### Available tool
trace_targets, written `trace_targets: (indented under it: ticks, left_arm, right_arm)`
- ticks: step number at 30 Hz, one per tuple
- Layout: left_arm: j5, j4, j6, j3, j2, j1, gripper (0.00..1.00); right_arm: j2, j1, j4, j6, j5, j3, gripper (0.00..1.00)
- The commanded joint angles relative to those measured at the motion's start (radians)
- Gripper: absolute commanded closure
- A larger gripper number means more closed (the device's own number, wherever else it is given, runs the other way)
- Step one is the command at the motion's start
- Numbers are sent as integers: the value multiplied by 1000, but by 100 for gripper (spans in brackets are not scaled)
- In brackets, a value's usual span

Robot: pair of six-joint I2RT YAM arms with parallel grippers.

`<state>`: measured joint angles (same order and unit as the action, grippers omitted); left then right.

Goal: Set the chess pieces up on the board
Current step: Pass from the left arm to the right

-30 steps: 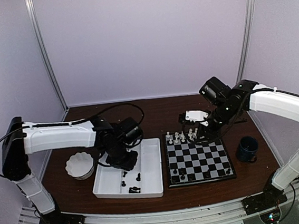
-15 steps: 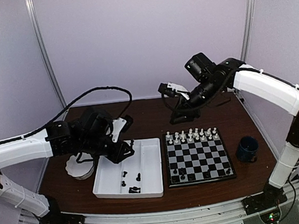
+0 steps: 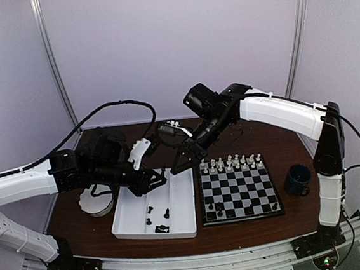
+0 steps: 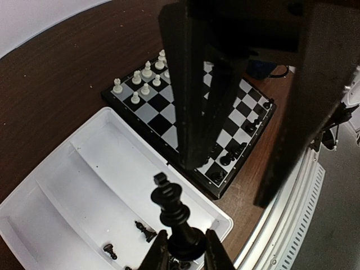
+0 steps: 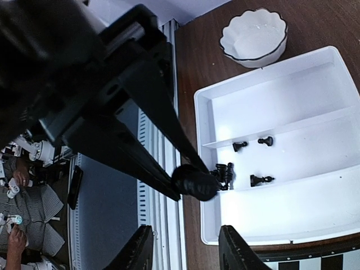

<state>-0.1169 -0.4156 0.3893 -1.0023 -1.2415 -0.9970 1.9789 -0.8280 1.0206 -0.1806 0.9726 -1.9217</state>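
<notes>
The left gripper [image 4: 183,252] is closed on the base of a tall black chessman [image 4: 173,207], which stands upright between the fingers [image 4: 160,254] and hangs above the white divided tray [image 3: 134,219]. The right gripper [image 5: 185,254] is spread wide with nothing between its fingertips; it hovers over the far end of the same tray, close to the left one (each arm fills much of the other's wrist view as a dark blur). A few loose black chessmen [image 5: 239,146] lie in the tray's compartments, all on their sides. The board [image 3: 239,190] lies just right of the tray, its left edge nearly touching it. White chessmen [image 3: 230,163] crowd its two far rows, while only a handful of black chessmen [image 3: 219,211] stand along its near edge, most at the left end and one near the right corner. A white scalloped bowl [image 5: 254,56] sits to the tray's left, partly hidden under the left arm in the top view. A dark blue mug [image 3: 297,179] stands on the table right of the board.
</notes>
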Motion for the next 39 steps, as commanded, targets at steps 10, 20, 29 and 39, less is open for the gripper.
trace_targets:
  ticks: [10, 20, 29, 39]
  left_arm:
    - [-60, 110, 2, 15, 14, -6, 88]
    - [-64, 126, 16, 27, 16, -6, 88]
    - [19, 95, 8, 31, 24, -5, 66]
    - [338, 102, -43, 204, 217, -4, 5]
  right_arm:
    - [45, -16, -67, 110, 68, -98, 58]
    - [61, -19, -92, 130, 102, -100, 78]
    - [46, -17, -57, 84, 44, -99, 95]
    - [-245, 38, -25, -174, -286, 180, 96]
